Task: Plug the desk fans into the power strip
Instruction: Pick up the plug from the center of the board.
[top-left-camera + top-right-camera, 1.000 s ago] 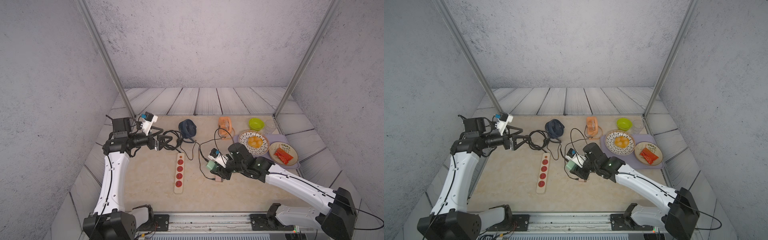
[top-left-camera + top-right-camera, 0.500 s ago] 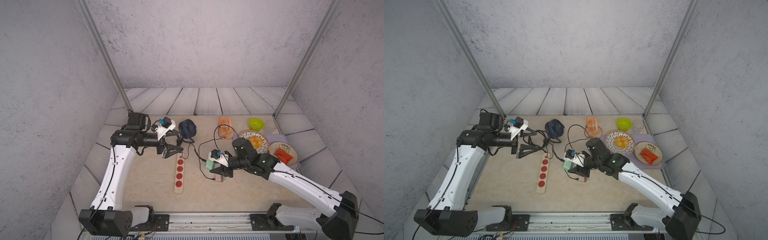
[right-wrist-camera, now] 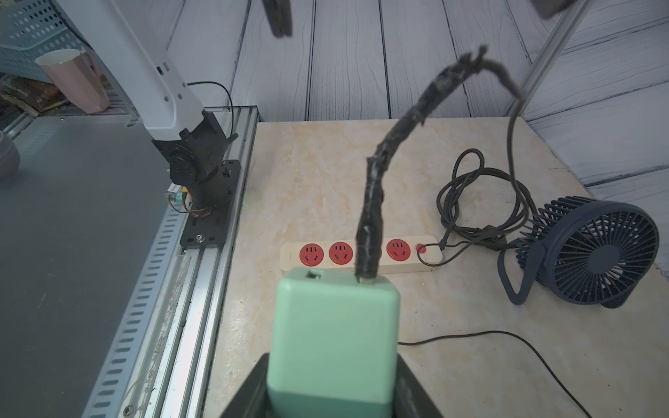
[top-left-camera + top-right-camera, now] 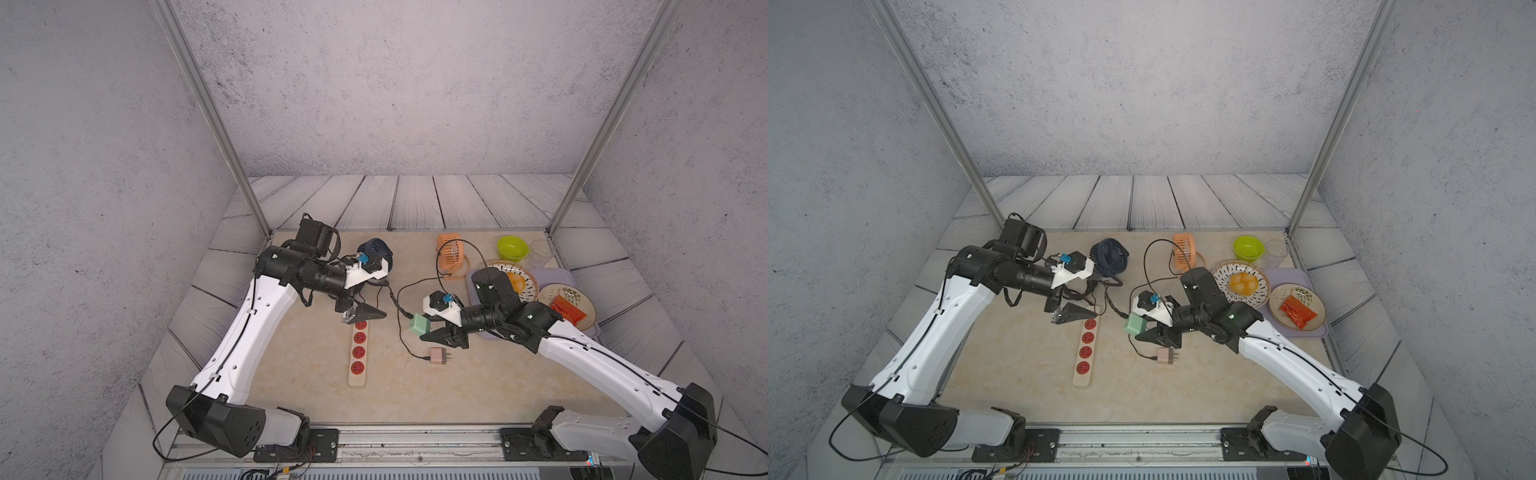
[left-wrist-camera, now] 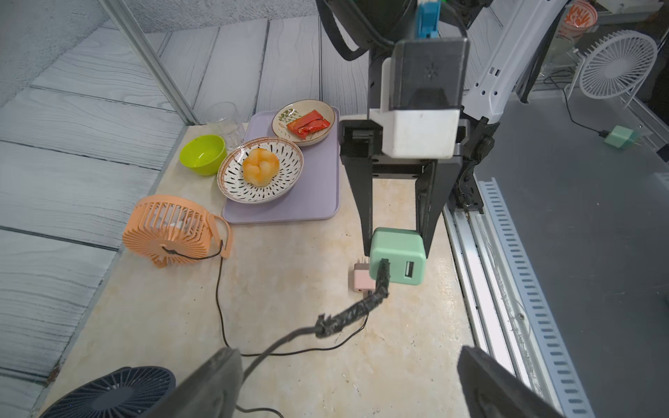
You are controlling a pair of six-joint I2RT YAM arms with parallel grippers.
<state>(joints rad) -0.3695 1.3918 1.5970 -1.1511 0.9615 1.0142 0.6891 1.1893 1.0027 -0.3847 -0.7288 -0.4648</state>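
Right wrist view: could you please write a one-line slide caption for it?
Right pincer shut on the mint-green adapter, its taped cable rising before the power strip and navy fan.

The long, narrow cream-beige power strip [image 4: 1086, 353] lies flat, its row of round red sockets facing up. The dark navy round desk fan [image 4: 1109, 257] stands upright just beyond the strip's corded end. The mint-green square plug adapter [image 4: 1133, 325], with a black cable attached, is held off the surface beside the strip and does not touch it.
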